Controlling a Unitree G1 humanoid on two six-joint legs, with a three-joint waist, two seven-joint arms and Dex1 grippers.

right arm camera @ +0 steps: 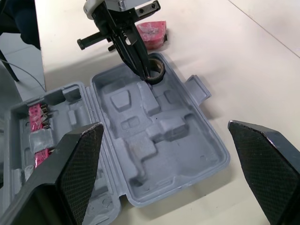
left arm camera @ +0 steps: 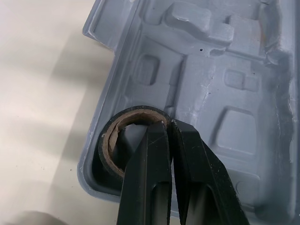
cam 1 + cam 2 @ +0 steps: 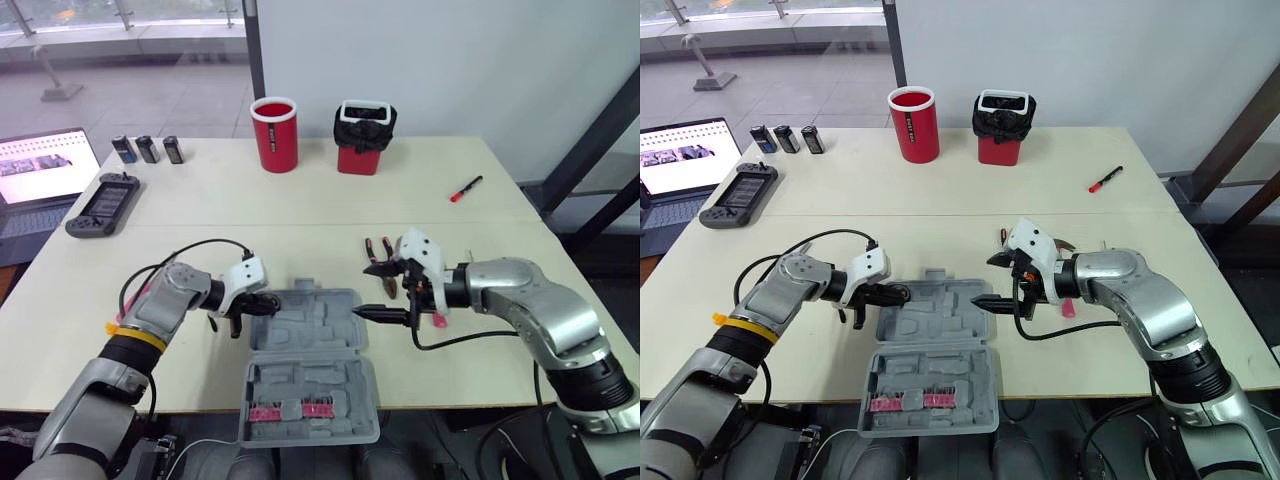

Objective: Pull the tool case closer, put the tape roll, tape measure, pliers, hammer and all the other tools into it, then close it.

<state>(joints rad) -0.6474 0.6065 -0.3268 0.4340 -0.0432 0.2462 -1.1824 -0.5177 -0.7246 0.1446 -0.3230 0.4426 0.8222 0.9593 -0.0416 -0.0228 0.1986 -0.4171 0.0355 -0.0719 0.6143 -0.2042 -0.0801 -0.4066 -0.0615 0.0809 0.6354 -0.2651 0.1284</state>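
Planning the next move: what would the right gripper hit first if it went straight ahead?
Probably the tool case, its moulded tray; the left gripper and tape roll lie beyond.

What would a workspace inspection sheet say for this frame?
Surface: pale table, two tops joined.
Job's things: grey tool case open near the front edge; tape roll in its corner pocket; red-handled pliers on the table beyond it.
Clutter: red cup, lined bin, red marker, handheld console, three small dark items, laptop.
Grippers: left gripper shut on the tape roll's wall; right gripper open over the case's right side.
Cables: one black cable loops over the left arm, another hangs under the right arm.
Surroundings: window and white wall behind the table.
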